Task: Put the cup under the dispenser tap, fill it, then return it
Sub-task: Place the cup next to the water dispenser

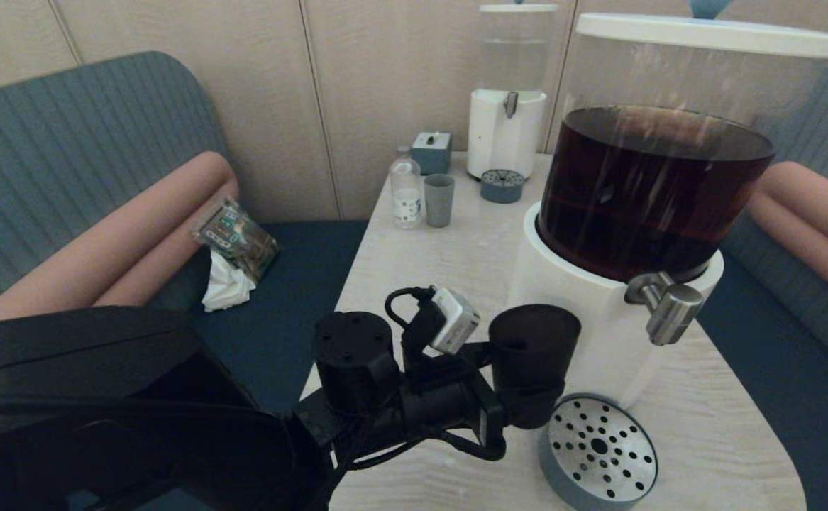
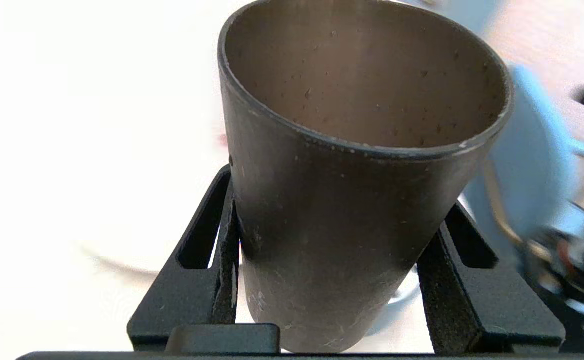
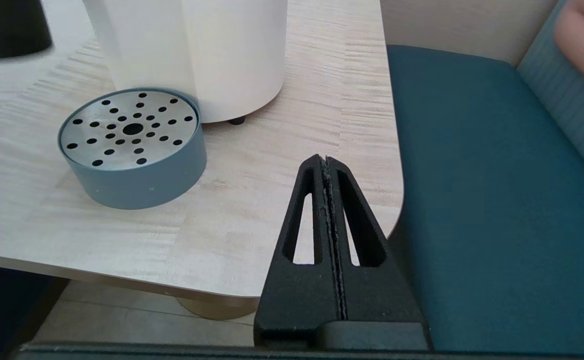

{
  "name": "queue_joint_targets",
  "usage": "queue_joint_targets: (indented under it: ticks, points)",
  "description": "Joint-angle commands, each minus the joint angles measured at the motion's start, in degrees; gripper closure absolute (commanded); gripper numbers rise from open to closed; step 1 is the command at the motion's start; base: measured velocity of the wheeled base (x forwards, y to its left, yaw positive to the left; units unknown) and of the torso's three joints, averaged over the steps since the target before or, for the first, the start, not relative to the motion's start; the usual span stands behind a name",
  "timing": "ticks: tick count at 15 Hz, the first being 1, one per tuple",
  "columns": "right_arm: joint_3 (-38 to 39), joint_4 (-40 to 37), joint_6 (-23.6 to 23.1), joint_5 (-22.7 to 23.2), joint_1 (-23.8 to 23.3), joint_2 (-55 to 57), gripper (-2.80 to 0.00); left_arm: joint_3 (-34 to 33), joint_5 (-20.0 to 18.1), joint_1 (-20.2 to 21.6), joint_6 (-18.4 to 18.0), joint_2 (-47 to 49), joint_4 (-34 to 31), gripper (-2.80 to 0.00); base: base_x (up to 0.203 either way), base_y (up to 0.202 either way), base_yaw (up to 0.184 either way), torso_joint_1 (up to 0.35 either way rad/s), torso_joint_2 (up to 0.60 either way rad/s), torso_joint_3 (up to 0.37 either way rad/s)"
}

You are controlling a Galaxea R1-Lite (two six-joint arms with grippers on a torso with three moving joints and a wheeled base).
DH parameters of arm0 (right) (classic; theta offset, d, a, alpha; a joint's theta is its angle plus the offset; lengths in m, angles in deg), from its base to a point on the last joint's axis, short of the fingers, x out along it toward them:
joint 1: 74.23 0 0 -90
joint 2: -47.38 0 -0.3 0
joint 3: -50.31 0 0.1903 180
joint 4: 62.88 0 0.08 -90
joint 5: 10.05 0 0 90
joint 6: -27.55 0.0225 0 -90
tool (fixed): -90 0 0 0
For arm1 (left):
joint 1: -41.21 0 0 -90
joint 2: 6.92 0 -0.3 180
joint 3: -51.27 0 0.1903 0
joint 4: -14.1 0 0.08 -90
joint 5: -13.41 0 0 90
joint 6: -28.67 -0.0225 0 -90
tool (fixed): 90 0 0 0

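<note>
My left gripper is shut on the black cup, holding it upright above the table, left of the drip tray. In the left wrist view the cup fills the space between both fingers and looks empty. The steel dispenser tap sticks out of the white base of the large dispenser with dark brown liquid, to the right of the cup and a little higher than its rim. My right gripper is shut on nothing, parked by the table's near right corner.
The perforated drip tray sits below the tap against the white base. At the far end of the table stand a smaller clear-liquid dispenser, a pale grey-green cup, a small bottle and a grey box. Benches flank the table.
</note>
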State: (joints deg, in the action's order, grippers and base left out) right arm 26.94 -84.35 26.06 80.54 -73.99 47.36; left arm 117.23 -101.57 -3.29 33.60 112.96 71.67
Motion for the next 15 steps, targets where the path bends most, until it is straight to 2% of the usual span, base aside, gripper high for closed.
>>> queue_joint_targets:
  ticks: [1, 4, 8, 11, 15]
  points:
    - [0.53, 0.04, -0.09, 0.02, 0.02, -0.06, 0.00, -2.34, 0.66, 1.27, 0.20, -2.34, 1.46, 0.00, 0.000, 0.000, 0.000, 0.000, 0.00, 0.000]
    - [0.53, 0.04, 0.00, 0.02, 0.02, -0.12, 0.00, -4.38, 3.35, 5.67, 0.22, -3.44, 3.24, 0.00, 0.000, 0.000, 0.000, 0.000, 0.00, 0.000]
    - [0.53, 0.04, -0.05, 0.02, 0.02, -0.06, 0.00, -3.83, 4.13, 14.22, 0.09, -2.51, 5.43, 0.00, 0.000, 0.000, 0.000, 0.000, 0.00, 0.000]
    - [0.53, 0.04, 0.00, 0.02, 0.02, -0.06, 0.00, -0.16, 3.85, 19.75, -0.05, 0.99, 6.39, 0.00, 0.000, 0.000, 0.000, 0.000, 0.00, 0.000]
    - [0.53, 0.04, -0.03, 0.05, 0.04, -0.15, 0.00, 6.82, 3.40, 24.80, 0.06, 8.48, 6.72, 0.00, 0.000, 0.000, 0.000, 0.000, 0.00, 0.000]
